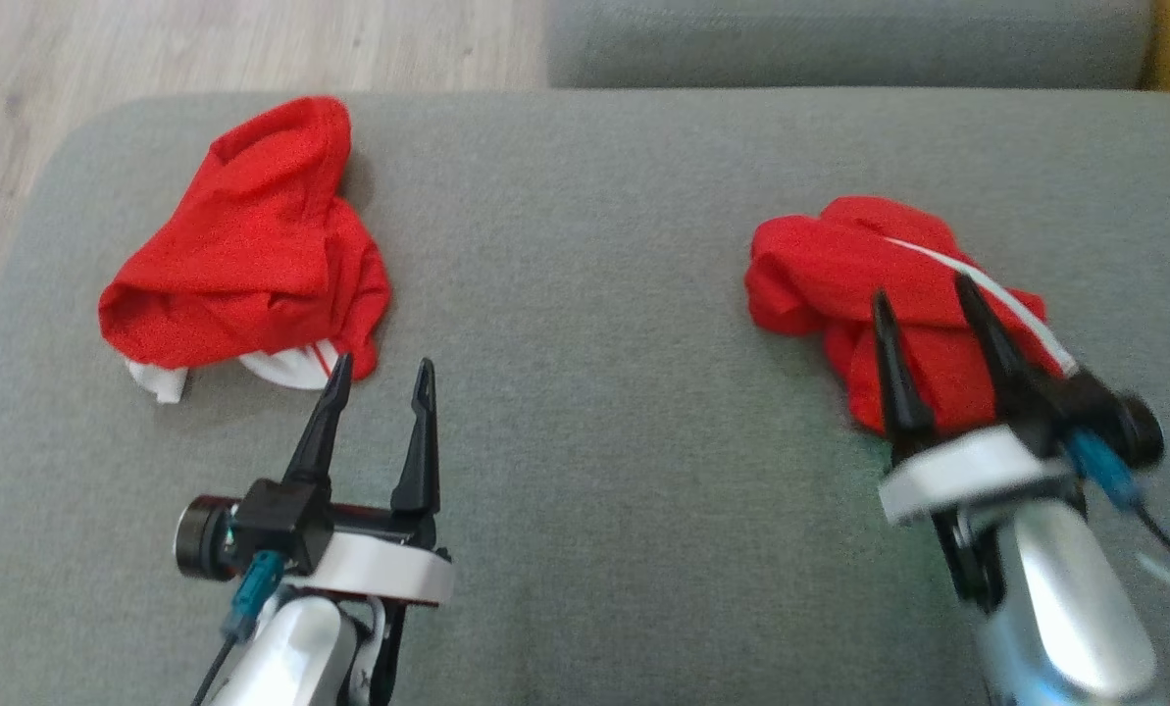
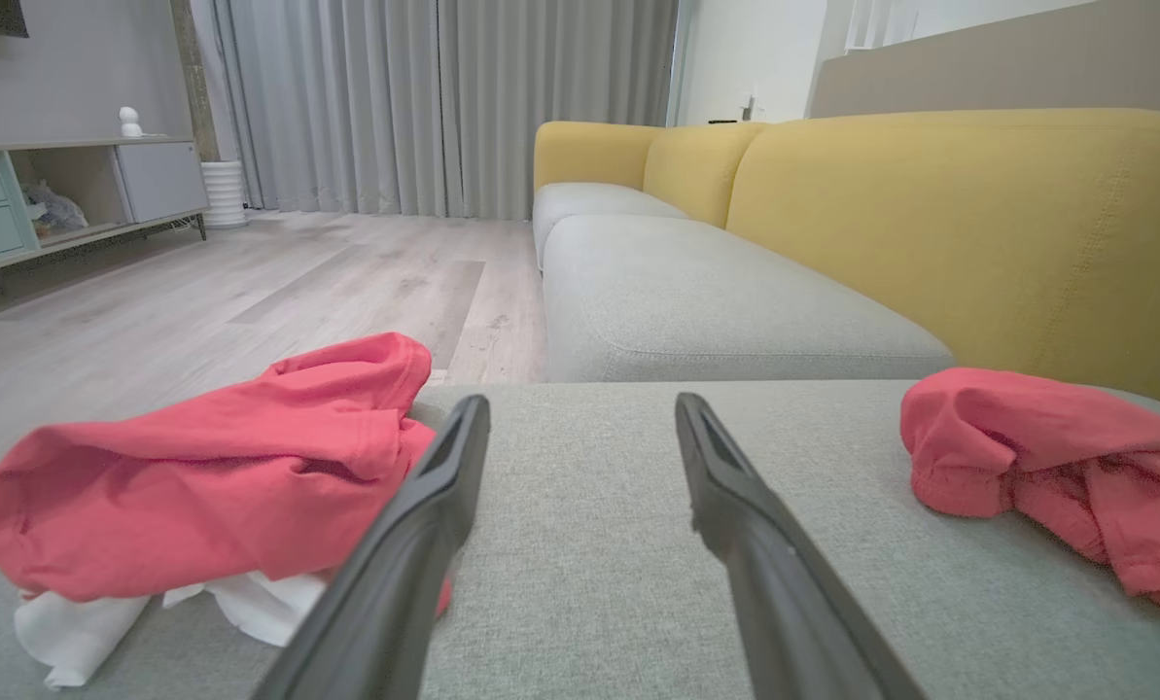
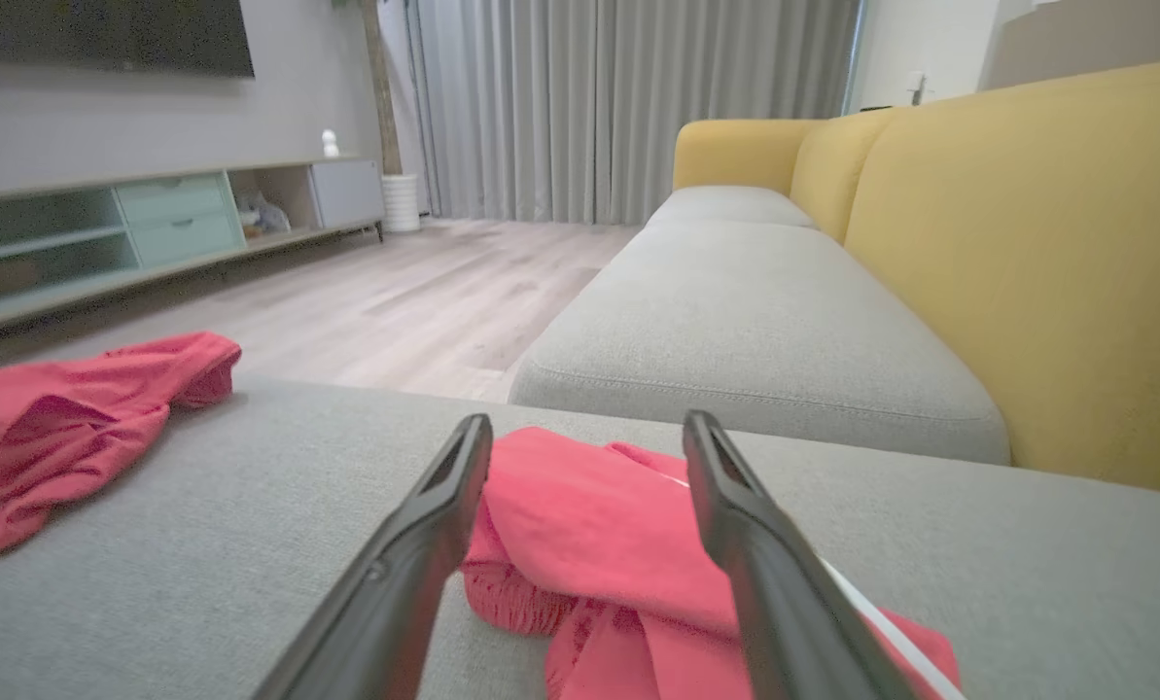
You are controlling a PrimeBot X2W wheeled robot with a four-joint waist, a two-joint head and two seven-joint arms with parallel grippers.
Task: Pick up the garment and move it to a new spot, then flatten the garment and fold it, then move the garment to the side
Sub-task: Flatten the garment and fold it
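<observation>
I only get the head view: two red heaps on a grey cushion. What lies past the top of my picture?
Observer: A second grey seat runs on from yours, with a yellow backrest along its right side.
Operator: And off to the left, where I see some wood?
Observer: That is a wood floor. It reaches a low cabinet by the wall, with grey curtains beside it.
Operator: Is the right gripper onto its heap?
Observer: The right gripper is open. In its wrist view the right heap lies between and under its fingers. I can't tell whether they touch.
</observation>
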